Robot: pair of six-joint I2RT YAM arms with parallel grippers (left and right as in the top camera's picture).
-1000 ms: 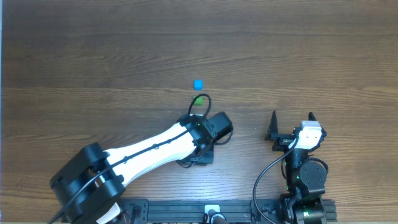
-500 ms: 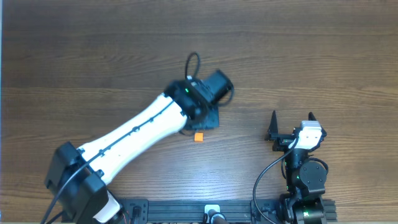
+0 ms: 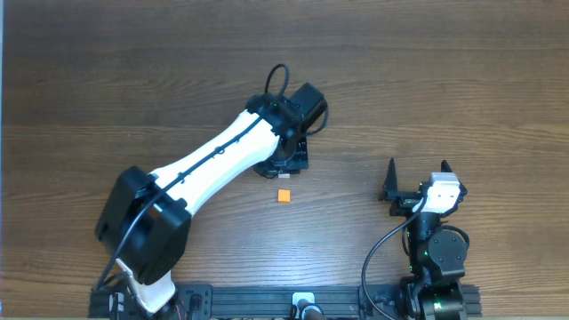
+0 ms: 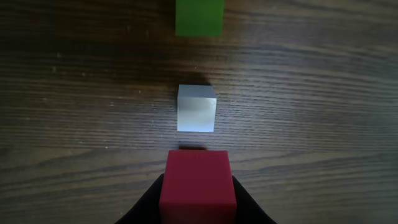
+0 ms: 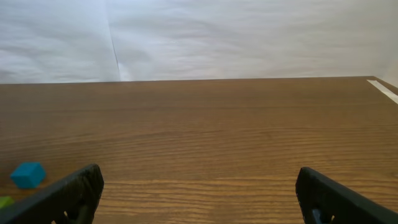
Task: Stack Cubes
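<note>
My left gripper is shut on a red cube, held low over the wooden table. Just beyond it, a white cube rests on the table, and a green cube lies farther on in the same line. From above, the left gripper sits at the table's middle, and an orange cube lies just below it. My right gripper stands open at the lower right, holding nothing. A blue cube lies off to its side in the right wrist view.
The left arm crosses the table diagonally from the lower left. The wooden table has free room at the back and on the right. A pale wall rises behind the far edge.
The left arm swung away from the front edge toward the table's middle, uncovering the orange cube and covering the blue and green ones. The right arm stayed still.
</note>
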